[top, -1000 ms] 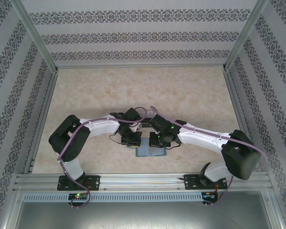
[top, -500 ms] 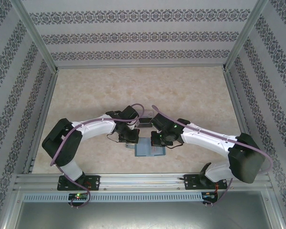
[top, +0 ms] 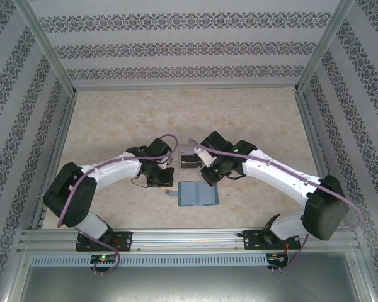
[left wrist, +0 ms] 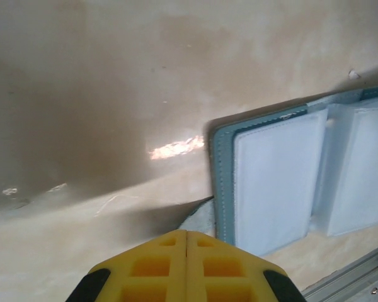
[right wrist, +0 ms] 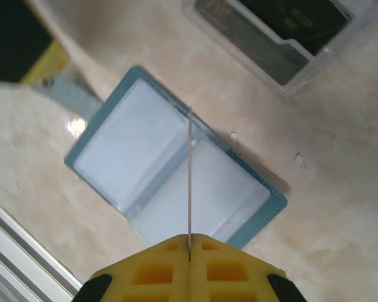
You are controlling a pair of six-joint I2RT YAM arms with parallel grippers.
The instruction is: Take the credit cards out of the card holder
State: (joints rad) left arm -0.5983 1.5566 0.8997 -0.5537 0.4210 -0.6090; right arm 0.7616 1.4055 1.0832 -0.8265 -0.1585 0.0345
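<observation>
Between the fingers of the right gripper (right wrist: 189,242): one thin card (right wrist: 189,176), edge-on
It's clamped tight on it, over the card holder (right wrist: 126,151) lying open on the table (right wrist: 340,189). Left gripper (left wrist: 186,234) is squeezed together, empty, just beside the holder's strap tab (left wrist: 199,220).

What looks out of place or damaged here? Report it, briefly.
Nothing stands out. The card holder lies open and flat on the table; the right gripper pinches one thin card edge-on above it, and dark cards sit inside the clear tray.
</observation>
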